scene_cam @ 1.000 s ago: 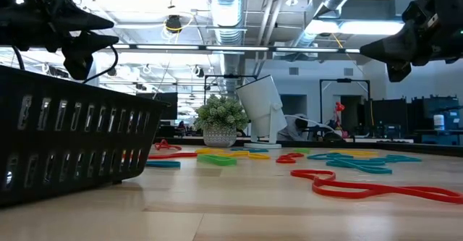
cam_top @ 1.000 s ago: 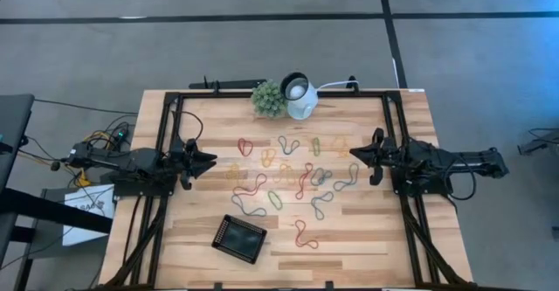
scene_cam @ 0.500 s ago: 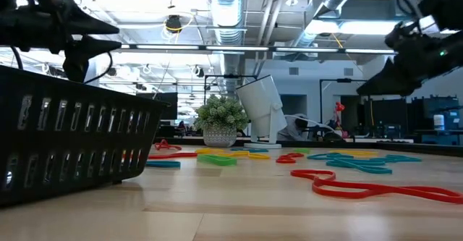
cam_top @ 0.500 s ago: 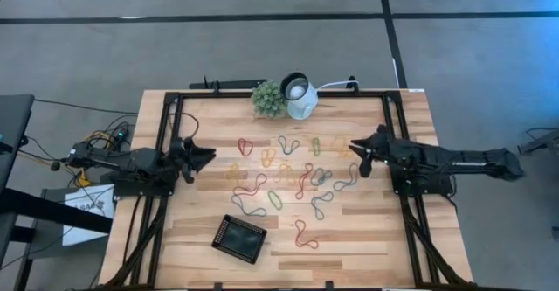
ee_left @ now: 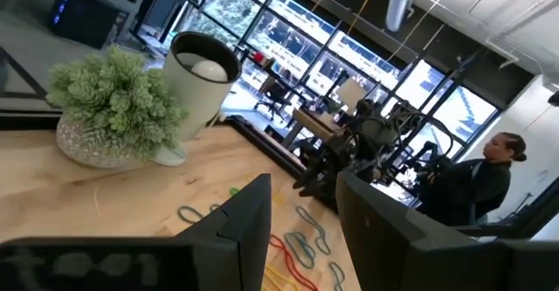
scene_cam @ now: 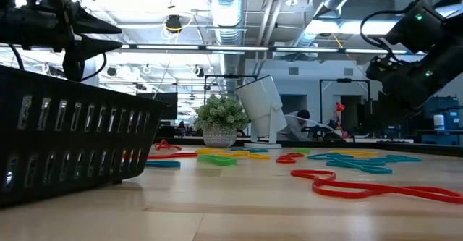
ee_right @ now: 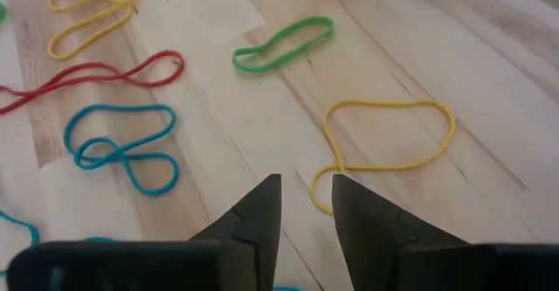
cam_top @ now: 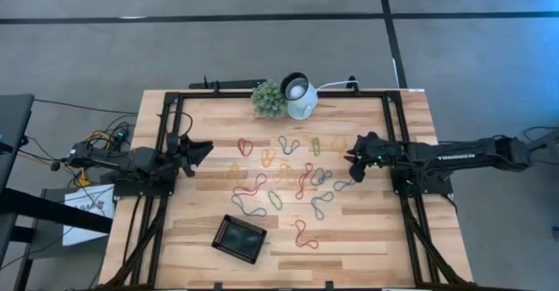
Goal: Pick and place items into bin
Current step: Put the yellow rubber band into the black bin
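Table: pale wood planks inside a black frame, seen whole from above.
Bands: loose loops in red, yellow, green and blue lay scattered over the middle of the table; one red band lay apart, nearer the front edge. None lay in the bin as far as the high view showed, though its dark inside was hard to read.
Bin: small black tray, set at an angle near the front edge, left of centre, apart from the main scatter.
Right gripper: reached in from the right side to the right edge of the scatter, low over the table in the low view.
Right fingers: parted by a narrow gap, nothing between them; they pointed down just short of a yellow band, with a green band and a blue band farther off.
Left gripper: held at the left side of the table, clear of the bands.
Left fingers: parted, holding nothing.
Plant: green ball in a pot at the back edge.
Lamp: white, round, just beside the plant.
Person: seated in the room beyond the table, in the left wrist view.
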